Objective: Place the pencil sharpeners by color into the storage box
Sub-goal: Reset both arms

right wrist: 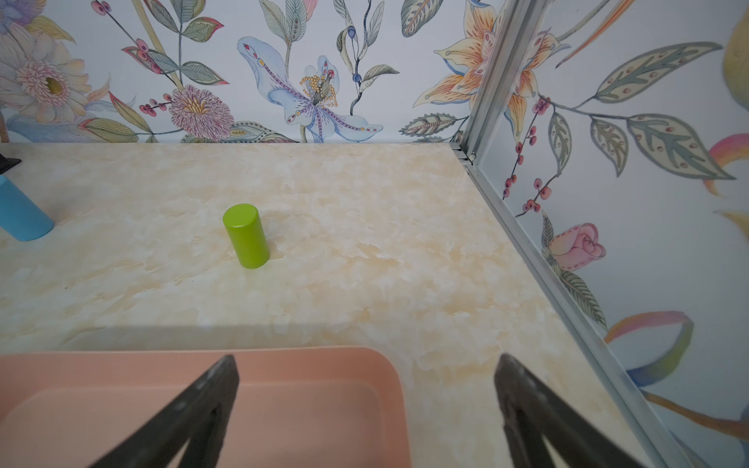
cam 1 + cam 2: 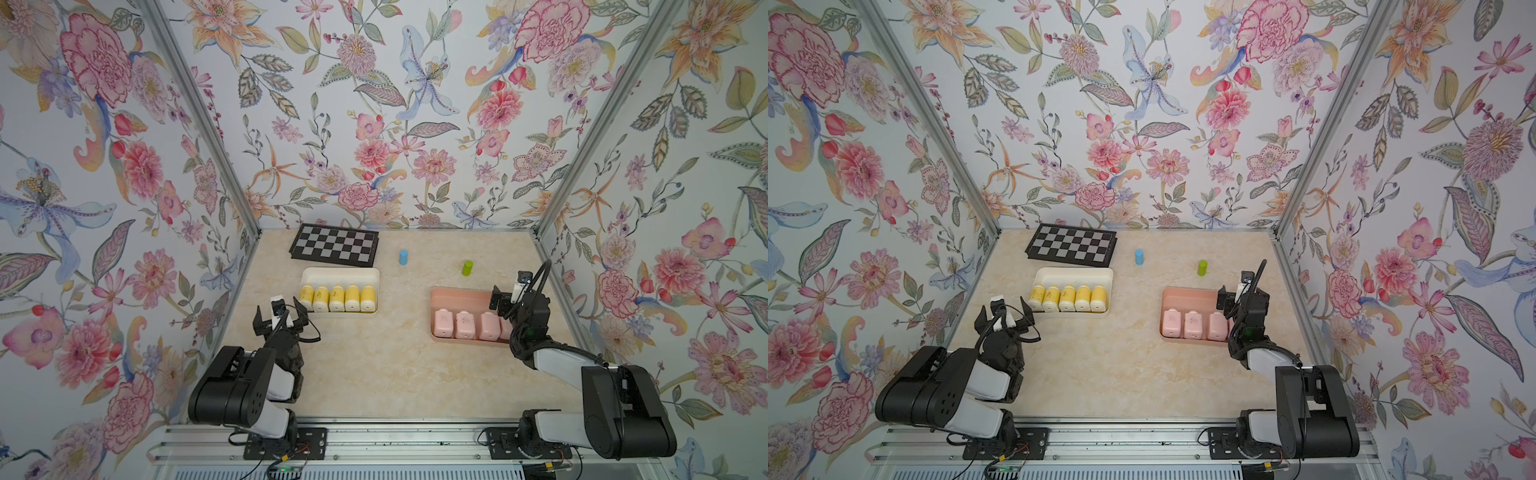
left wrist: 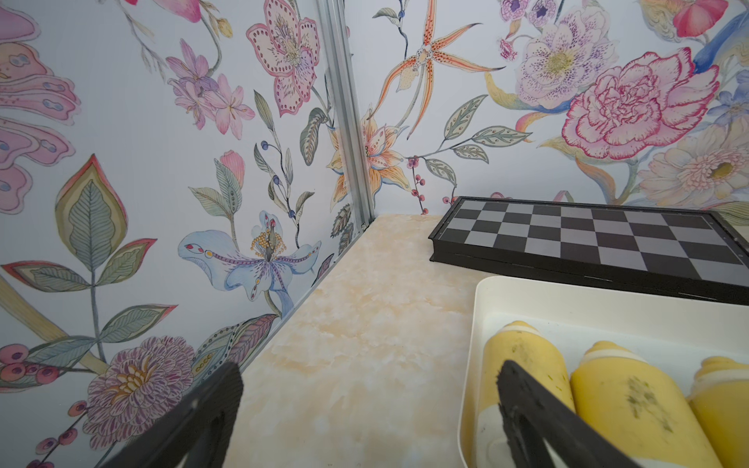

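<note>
Your left gripper (image 2: 280,316) hovers by the cream tray's (image 2: 340,272) corner, jaws spread and empty. Your right gripper (image 1: 365,362) hangs over the pink tray (image 2: 457,296), likewise released.

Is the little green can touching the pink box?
Apart. The right wrist view shows the green cylinder standing alone, with a strip of bare table between it and the pink box.
</note>
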